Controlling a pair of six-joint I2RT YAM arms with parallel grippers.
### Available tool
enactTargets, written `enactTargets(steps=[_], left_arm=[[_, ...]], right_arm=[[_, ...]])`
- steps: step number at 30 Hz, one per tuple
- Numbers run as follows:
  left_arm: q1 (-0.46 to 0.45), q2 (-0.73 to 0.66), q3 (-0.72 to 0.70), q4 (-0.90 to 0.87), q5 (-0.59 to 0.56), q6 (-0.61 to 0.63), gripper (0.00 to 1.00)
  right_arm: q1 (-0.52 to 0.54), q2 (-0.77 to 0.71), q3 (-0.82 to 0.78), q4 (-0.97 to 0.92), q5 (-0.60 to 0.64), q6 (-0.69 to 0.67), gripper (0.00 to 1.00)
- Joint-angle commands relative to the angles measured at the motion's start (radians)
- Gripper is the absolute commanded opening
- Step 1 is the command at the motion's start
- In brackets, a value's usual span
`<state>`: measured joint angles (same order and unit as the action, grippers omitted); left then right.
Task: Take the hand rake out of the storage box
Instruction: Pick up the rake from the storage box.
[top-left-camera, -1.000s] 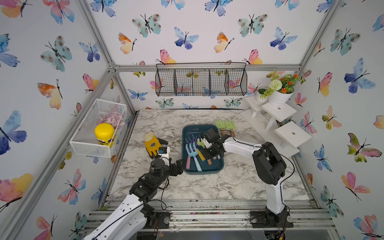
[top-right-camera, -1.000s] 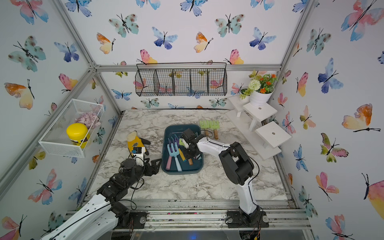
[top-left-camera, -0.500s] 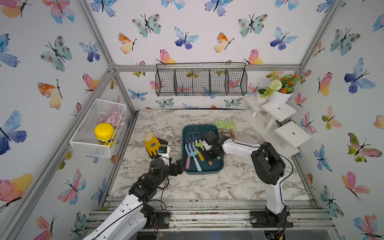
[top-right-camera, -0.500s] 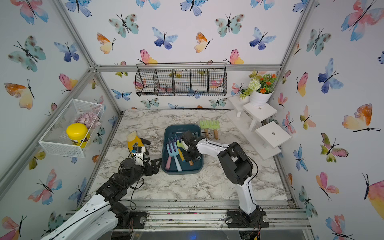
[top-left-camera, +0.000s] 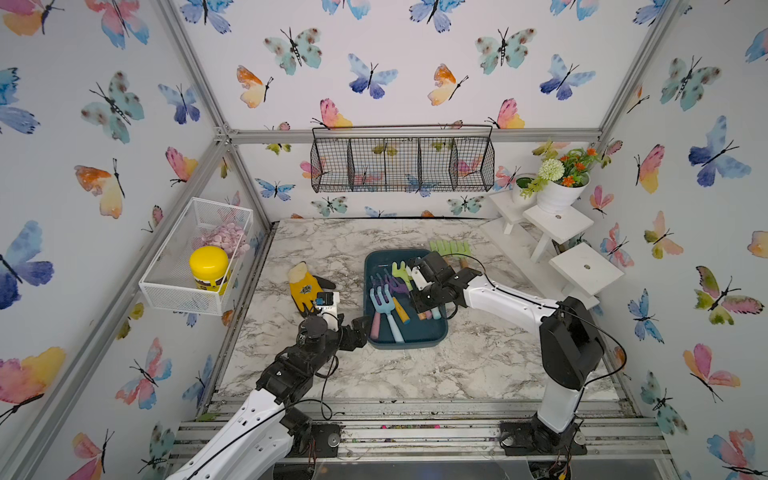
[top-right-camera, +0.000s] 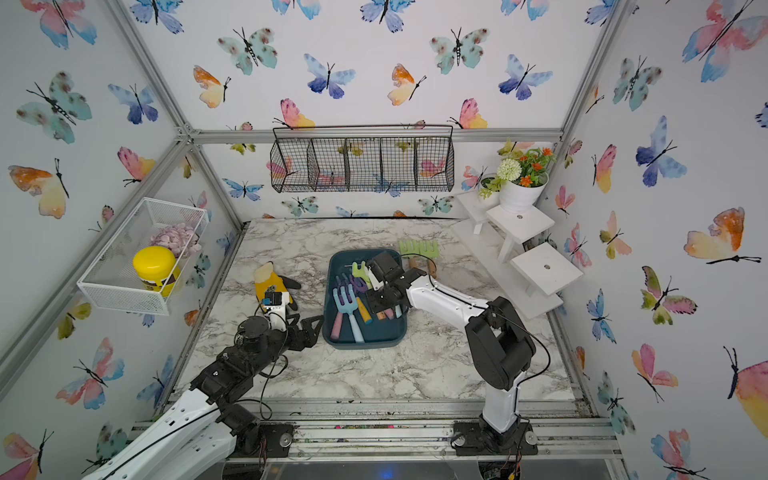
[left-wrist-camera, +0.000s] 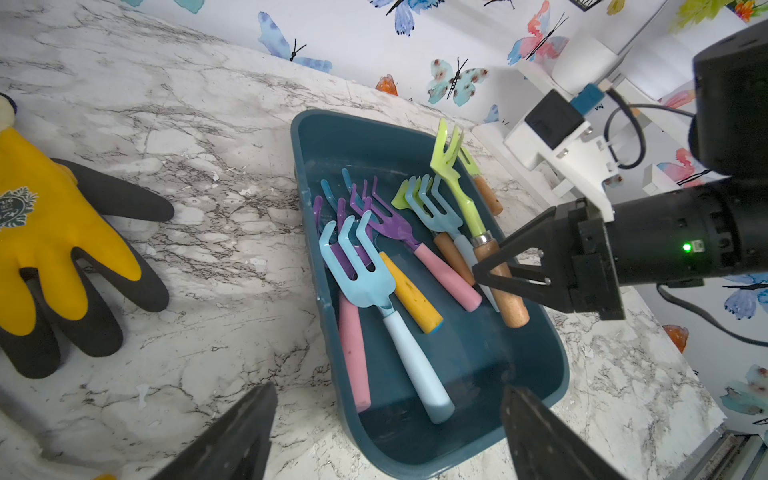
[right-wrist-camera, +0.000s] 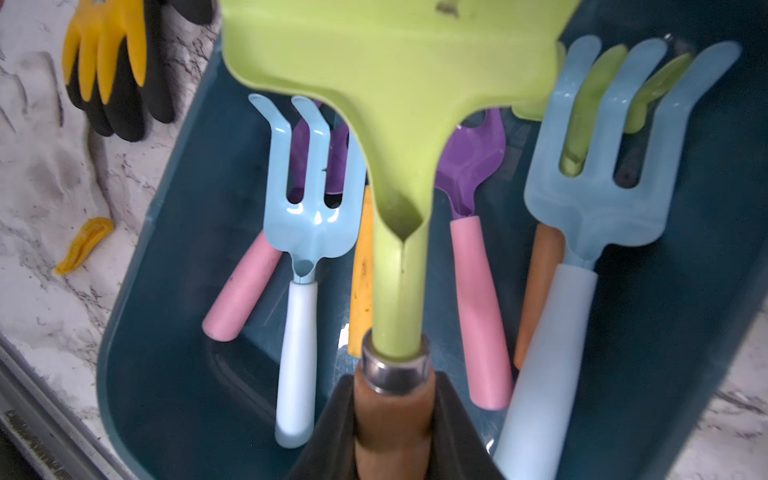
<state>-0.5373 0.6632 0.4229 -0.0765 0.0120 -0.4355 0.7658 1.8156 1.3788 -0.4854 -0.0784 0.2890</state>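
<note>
The dark teal storage box (top-left-camera: 406, 341) (top-right-camera: 365, 343) (left-wrist-camera: 308, 216) (right-wrist-camera: 137, 332) sits mid-table with several coloured hand tools in it. The hand rake (top-left-camera: 400, 270) (top-right-camera: 360, 270) (left-wrist-camera: 451, 166) (right-wrist-camera: 395, 83) has a lime-green head and a wooden handle; it is held up above the other tools inside the box. My right gripper (top-left-camera: 422, 305) (top-right-camera: 380, 305) (left-wrist-camera: 484, 271) (right-wrist-camera: 392, 399) is shut on that wooden handle just behind the metal collar. My left gripper (top-left-camera: 360, 328) (top-right-camera: 309, 328) (left-wrist-camera: 386, 390) stands open at the box's near left corner with nothing between its fingers.
A yellow-and-black glove (top-left-camera: 305, 289) (left-wrist-camera: 50, 232) lies left of the box. Another green rake (top-left-camera: 451, 248) lies on the table behind the box. White step shelves (top-left-camera: 582, 270) with a flower pot stand at the right. A white mesh basket (top-left-camera: 183, 291) and a black wire basket (top-left-camera: 401, 164) hang on the walls.
My right gripper's jaws have closed onto the green rake's wooden handle. The left arm has stayed where it was.
</note>
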Motion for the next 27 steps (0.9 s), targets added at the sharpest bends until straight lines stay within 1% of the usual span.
enactTargets(steps=[1, 4, 9, 11, 14, 17, 21, 24, 27], left_arm=[[0.003, 0.019, 0.029, 0.013, 0.039, -0.007, 0.91], [0.003, 0.063, 0.050, 0.087, 0.074, -0.013, 0.91], [0.002, 0.202, 0.138, 0.141, 0.131, -0.015, 0.91], [-0.005, 0.252, 0.157, 0.170, 0.141, -0.019, 0.91], [-0.023, 0.312, 0.179, 0.212, 0.140, -0.027, 0.91], [-0.052, 0.367, 0.206, 0.237, 0.132, -0.030, 0.90], [-0.086, 0.426, 0.232, 0.256, 0.125, -0.028, 0.91], [-0.100, 0.464, 0.246, 0.285, 0.133, -0.039, 0.91], [-0.122, 0.513, 0.290, 0.300, 0.134, -0.039, 0.91]], right_arm=[[0.006, -0.048, -0.021, -0.001, 0.057, 0.012, 0.17], [0.006, -0.078, -0.029, -0.003, 0.119, 0.012, 0.18], [-0.002, -0.105, -0.019, -0.050, 0.217, 0.006, 0.17], [-0.013, -0.112, -0.020, -0.067, 0.243, 0.004, 0.17], [-0.043, -0.131, -0.037, -0.072, 0.247, 0.001, 0.17], [-0.090, -0.156, -0.062, -0.070, 0.250, -0.009, 0.18], [-0.184, -0.170, -0.083, -0.070, 0.245, -0.046, 0.18], [-0.250, -0.147, -0.068, -0.092, 0.271, -0.083, 0.18], [-0.312, -0.113, -0.048, -0.098, 0.266, -0.113, 0.18]])
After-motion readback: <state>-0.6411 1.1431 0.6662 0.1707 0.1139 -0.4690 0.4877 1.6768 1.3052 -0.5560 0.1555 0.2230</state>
